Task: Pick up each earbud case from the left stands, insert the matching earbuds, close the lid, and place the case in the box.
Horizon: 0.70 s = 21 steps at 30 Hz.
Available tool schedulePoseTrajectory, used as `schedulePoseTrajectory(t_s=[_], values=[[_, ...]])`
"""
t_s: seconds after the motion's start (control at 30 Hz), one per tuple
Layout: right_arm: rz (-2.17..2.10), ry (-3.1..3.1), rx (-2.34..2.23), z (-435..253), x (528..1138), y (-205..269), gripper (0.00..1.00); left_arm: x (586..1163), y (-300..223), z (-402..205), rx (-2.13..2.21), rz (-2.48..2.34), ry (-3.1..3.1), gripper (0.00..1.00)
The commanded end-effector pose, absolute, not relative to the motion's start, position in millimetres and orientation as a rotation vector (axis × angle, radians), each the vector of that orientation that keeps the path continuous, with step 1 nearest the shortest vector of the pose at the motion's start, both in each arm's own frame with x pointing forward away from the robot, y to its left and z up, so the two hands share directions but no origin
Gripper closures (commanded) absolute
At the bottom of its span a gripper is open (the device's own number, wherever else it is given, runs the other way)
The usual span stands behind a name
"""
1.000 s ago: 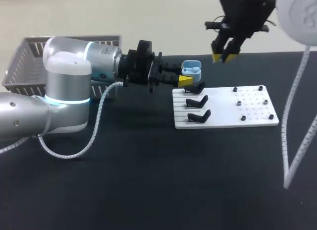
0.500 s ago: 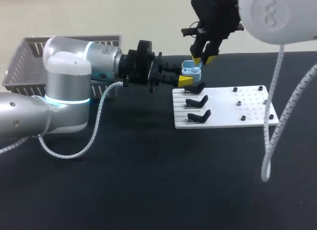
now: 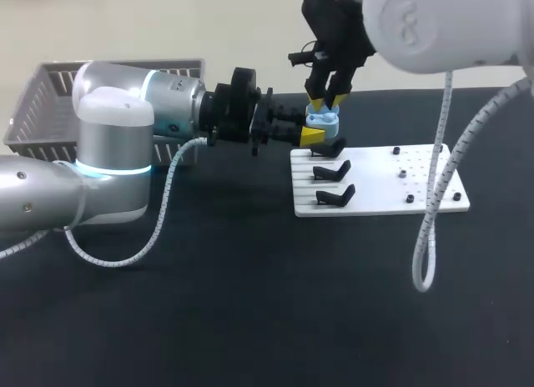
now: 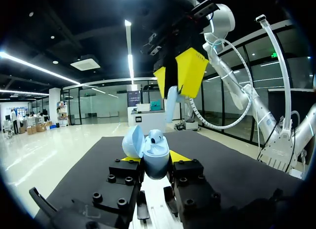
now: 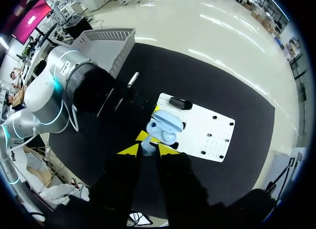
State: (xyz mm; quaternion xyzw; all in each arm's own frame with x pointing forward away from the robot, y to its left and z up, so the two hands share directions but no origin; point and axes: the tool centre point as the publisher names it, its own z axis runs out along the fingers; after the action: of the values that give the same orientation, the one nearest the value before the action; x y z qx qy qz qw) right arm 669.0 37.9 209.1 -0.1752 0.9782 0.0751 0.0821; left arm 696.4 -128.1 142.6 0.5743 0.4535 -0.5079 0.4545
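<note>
Black table [image 3: 250,304], both arms over its far half. My left arm [image 3: 108,153] comes in from the left and lies level. My right arm [image 3: 434,24] hangs down from the far right.

One grey slatted plastic basket [image 3: 33,103] sits at the far left, well apart from the work. One white perforated plate [image 3: 425,195] is right of centre. It carries three black angled stands [image 3: 332,170] in a near-far row on its left side and six small dark studs [image 3: 402,173] on its right.

One light-blue rounded earbud case [image 4: 155,155] is off its stand, just above the farthest one. The left gripper [image 3: 315,128] is clamped on its body from two sides, at a narrow gap. The lid is swung open and the mouth faces up. One bud looks seated inside already.

The right gripper [image 4: 174,81] points straight down, tips pinched on one light-blue earbud [image 4: 170,103].

Key relation: the case lies directly below the held bud, close but not touching. The bud's long axis is vertical, stem down, in line with the open mouth. The right arm is the one placed for the insert; the left only fixtures the case.

My read is that the next move is a short straight descent. Lateral alignment to the free socket matters most, and I can't see that socket clearly.
</note>
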Motion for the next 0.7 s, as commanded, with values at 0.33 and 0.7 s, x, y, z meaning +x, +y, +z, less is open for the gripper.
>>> schedulePoseTrajectory(t_s=[0.33,0.7], values=[[0.208,2.927,-0.520,198,678,38,1.00,696,-128,141,1.415,-1.251,1.116,1.00],[0.191,2.941,-0.546,191,678,43,1.00,696,-128,141,1.415,-1.251,1.116,1.00]])
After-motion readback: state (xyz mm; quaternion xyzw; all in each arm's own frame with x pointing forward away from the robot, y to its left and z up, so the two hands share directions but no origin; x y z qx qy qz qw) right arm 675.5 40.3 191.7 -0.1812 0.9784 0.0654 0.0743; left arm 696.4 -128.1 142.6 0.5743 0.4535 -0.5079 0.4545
